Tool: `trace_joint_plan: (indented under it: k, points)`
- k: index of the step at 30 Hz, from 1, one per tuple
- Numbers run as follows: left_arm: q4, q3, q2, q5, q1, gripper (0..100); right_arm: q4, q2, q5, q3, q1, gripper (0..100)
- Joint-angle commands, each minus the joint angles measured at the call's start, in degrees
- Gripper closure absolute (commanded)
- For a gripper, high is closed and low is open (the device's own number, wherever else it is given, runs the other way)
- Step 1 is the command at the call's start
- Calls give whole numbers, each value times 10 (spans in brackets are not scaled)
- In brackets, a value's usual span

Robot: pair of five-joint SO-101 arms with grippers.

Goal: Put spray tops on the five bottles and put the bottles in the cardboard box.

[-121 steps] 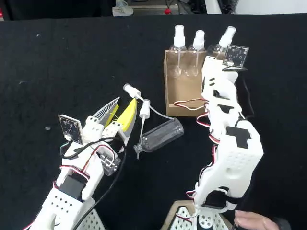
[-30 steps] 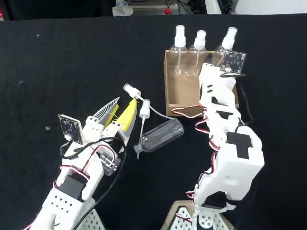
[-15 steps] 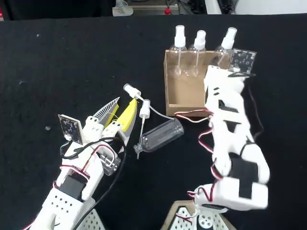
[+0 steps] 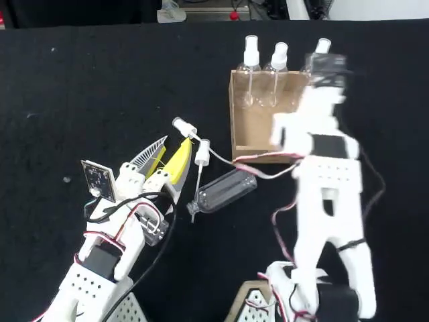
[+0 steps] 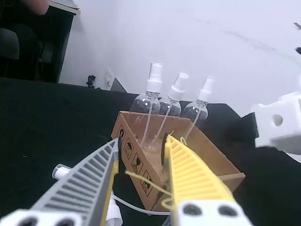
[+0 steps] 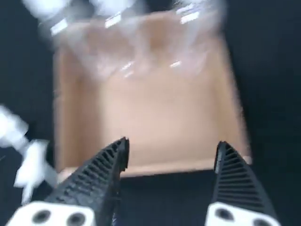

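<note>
Left gripper (image 4: 174, 142), in the high view, is held well above the black table (image 4: 80, 87) with its grey and yellow fingers spread and nothing between them. One loose white spray top (image 4: 184, 127) lies just past its tips, and a second spray top (image 4: 202, 153) lies just beside the yellow finger. A clear plastic bottle (image 4: 224, 190) lies on its side near that same finger. Farther ahead sits the brown cardboard box (image 4: 232, 114), with three capped clear bottles (image 4: 250, 74) upright at its far end. The white right arm (image 4: 328, 174) stands over the box's side.

From the left wrist, the same jaws gape empty, with the box and its three bottles straight ahead beyond the tips.

From the right wrist, the right gripper (image 6: 171, 148) hangs wide open and empty above the box's bare floor, the bottles blurred past its tips.
</note>
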Motion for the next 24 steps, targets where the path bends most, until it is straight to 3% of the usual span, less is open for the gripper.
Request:
trace_joint_plan:
  k: [1,4,11,16,24]
  points:
    - [-9,13,-2,4,0,841,33,-32,-1,-31,-86,803]
    - [-9,13,-2,4,0,841,6,-32,-1,12,-145,867]
    - [-9,13,-2,4,-4,841,-125,-33,-11,140,-253,868]
    - [13,13,-2,4,-5,841,-220,-36,-76,211,-258,868]
    - [14,13,-6,-59,-4,841,-248,-36,-78,239,-260,868]
